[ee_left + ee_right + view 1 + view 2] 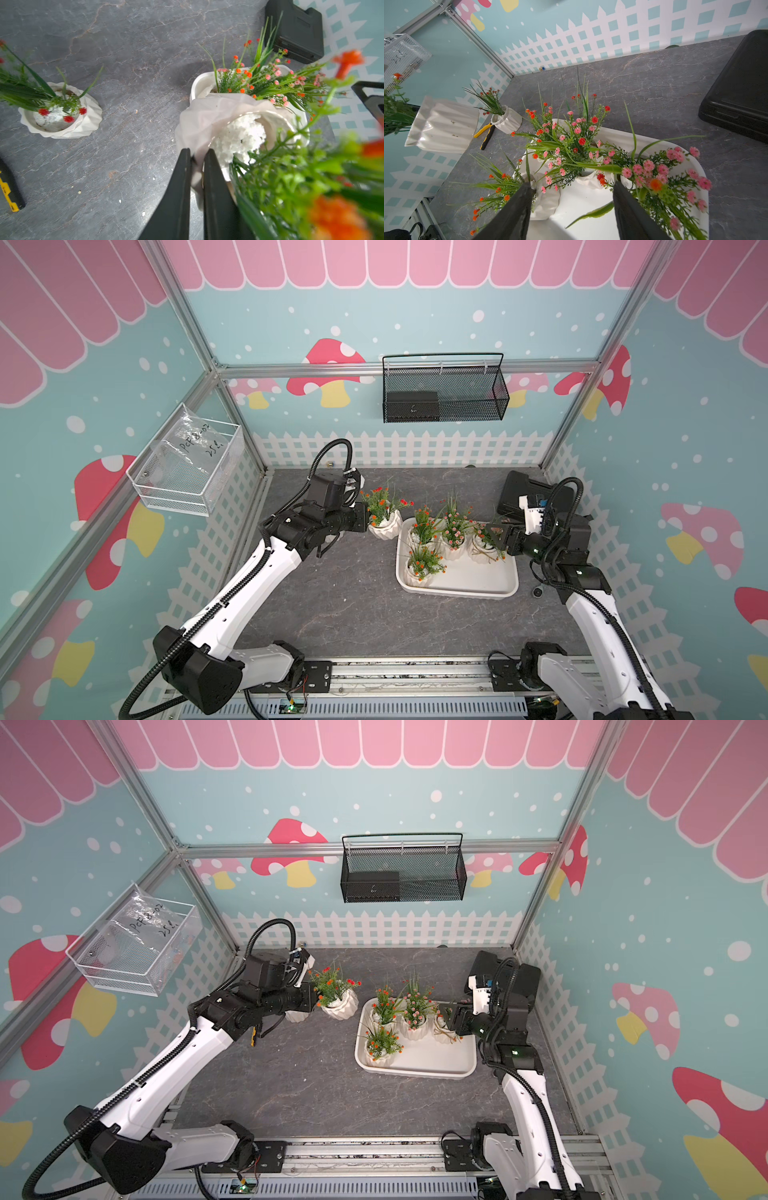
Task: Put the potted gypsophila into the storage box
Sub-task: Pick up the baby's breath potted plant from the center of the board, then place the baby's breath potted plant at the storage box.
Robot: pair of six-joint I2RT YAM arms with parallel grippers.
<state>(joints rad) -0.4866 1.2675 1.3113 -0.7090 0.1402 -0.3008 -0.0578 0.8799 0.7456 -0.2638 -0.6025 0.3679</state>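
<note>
The white storage box (465, 580) lies right of centre on the table and holds several potted gypsophila (420, 568). My left gripper (365, 518) is shut on the rim of another white ribbed pot (216, 118), holding it tilted just left of the box (419, 1065). One more pot (60, 116) stands on the table under my left arm. My right gripper (573, 187) is open over the box's right part, its fingers either side of bare box floor, next to a pink-flowered pot (654, 176).
A black tool case (523, 489) sits at the back right, behind my right arm. Yellow-handled pliers (485, 133) lie by the table pot. A black mesh basket (444, 393) hangs on the back wall and a white wire basket (187, 464) on the left wall.
</note>
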